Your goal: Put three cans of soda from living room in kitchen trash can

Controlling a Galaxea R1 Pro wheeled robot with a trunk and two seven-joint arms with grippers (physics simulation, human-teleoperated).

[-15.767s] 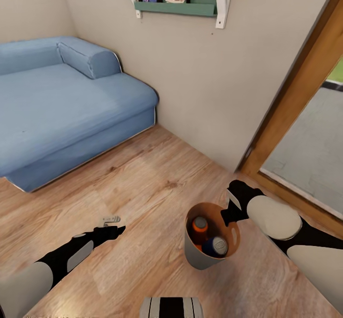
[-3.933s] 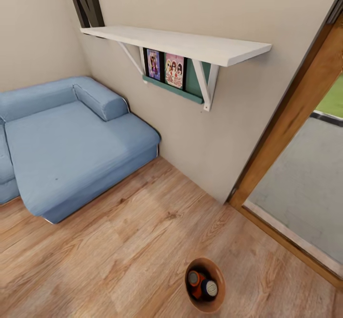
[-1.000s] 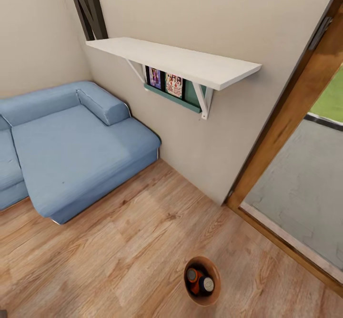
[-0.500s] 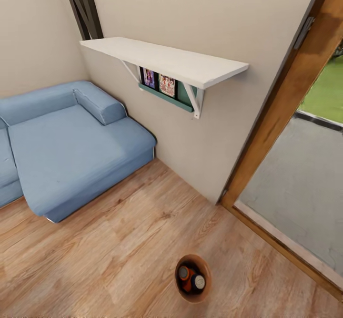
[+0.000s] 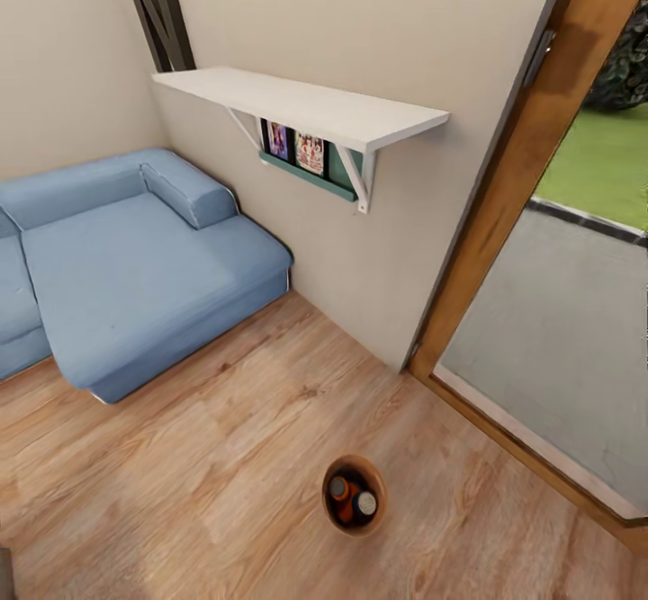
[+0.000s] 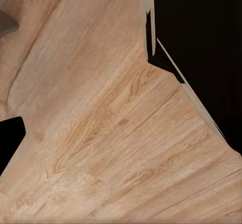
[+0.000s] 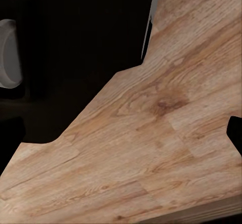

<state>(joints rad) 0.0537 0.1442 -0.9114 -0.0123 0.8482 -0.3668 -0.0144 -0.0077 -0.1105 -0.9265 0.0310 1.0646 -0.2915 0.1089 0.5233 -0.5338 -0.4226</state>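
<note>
Looks farther back from the bin [image 5: 354,496] now. Holds an orange can [image 5: 341,492] and a blue can [image 5: 364,505], upright on wood floor [image 5: 207,456] near the sofa [image 5: 126,267]. Cannot tell if either claw is open or holding anything.

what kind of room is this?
Most likely a living room in a home: a blue sofa on a wood floor, a white wall shelf with pictures under it, and a wood-framed glass door out to a lawn.

Wood floor and dark robot body, seen from the left wrist

Light wood-plank floor [image 6: 111,133] spans most of the frame; a large black shape [image 6: 201,48] with a pale edge borders it; a small black tip [image 6: 9,138] intrudes at one edge.
</note>
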